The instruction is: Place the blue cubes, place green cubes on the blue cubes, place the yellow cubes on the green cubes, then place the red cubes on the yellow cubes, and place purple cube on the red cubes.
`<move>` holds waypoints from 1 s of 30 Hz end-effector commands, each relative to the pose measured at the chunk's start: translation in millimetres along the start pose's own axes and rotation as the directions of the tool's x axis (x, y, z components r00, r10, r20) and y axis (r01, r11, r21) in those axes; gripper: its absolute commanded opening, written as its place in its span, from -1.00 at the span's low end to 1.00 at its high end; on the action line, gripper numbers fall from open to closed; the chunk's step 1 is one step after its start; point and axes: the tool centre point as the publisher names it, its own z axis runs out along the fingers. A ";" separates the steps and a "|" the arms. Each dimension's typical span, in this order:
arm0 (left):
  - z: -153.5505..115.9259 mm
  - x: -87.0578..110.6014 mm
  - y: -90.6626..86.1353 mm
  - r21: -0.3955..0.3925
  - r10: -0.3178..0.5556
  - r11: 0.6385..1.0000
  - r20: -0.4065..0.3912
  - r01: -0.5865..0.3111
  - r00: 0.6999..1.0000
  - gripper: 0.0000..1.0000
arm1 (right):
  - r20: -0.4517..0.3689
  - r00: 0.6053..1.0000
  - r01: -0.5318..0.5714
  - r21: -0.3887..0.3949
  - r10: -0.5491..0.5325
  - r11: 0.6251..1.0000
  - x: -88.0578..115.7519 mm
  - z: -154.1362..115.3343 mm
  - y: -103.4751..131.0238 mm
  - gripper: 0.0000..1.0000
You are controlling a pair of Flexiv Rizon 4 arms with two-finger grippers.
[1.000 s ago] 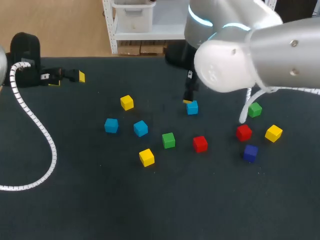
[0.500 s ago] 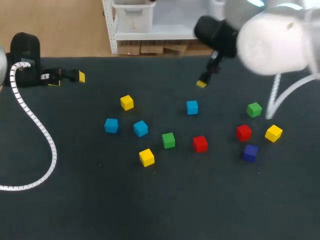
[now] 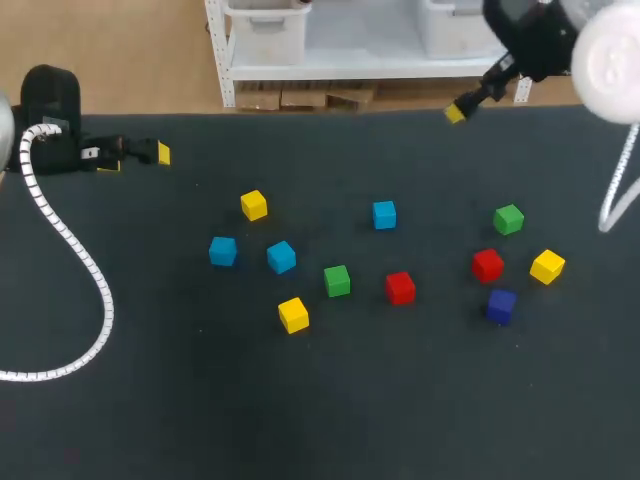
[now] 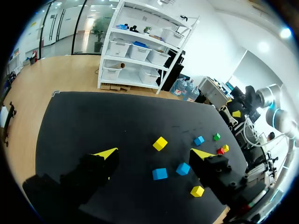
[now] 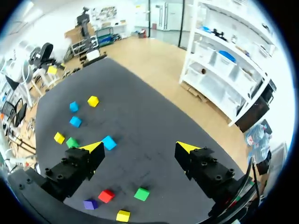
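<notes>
And the right arm is away! A second ago the right gripper (image 3: 457,113) was down at the blue cube (image 3: 384,214) in the middle of the table (image 3: 180,400). Now it has swung up and back to the far right corner, well apart from every cube. The blue cube sits exactly where it was, flat on the table, not carried along. In the right wrist view the fingers are spread wide with nothing between them, so that hand is empty.

Over on the left, nothing stirring. The left gripper (image 3: 137,158) rests near the far left edge as before, fingers spread and also empty.

So where does that leave the task? Right at the start, by the look of it. A second blue cube (image 3: 222,251) and a third blue cube (image 3: 281,257) lie just beside each other left of the middle, well apart from the first. One green cube (image 3: 337,281) lies near the middle and the other green cube (image 3: 509,219) lies out on the right. The purple cube (image 3: 501,306) sits near a red cube (image 3: 487,265) and a yellow cube (image 3: 547,267). Every cube lies single, with nothing stacked on anything.

Whether that blue cube now counts as placed, I cannot tell. Either way both hands are free, and the green layer is not yet begun.
</notes>
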 end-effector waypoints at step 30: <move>0.0 0.0 0.0 0.000 0.000 1.000 0.000 0.000 1.000 1.00 | 0.186 0.956 -0.231 0.011 0.225 0.973 60.0 -24.6 -54.1 1.00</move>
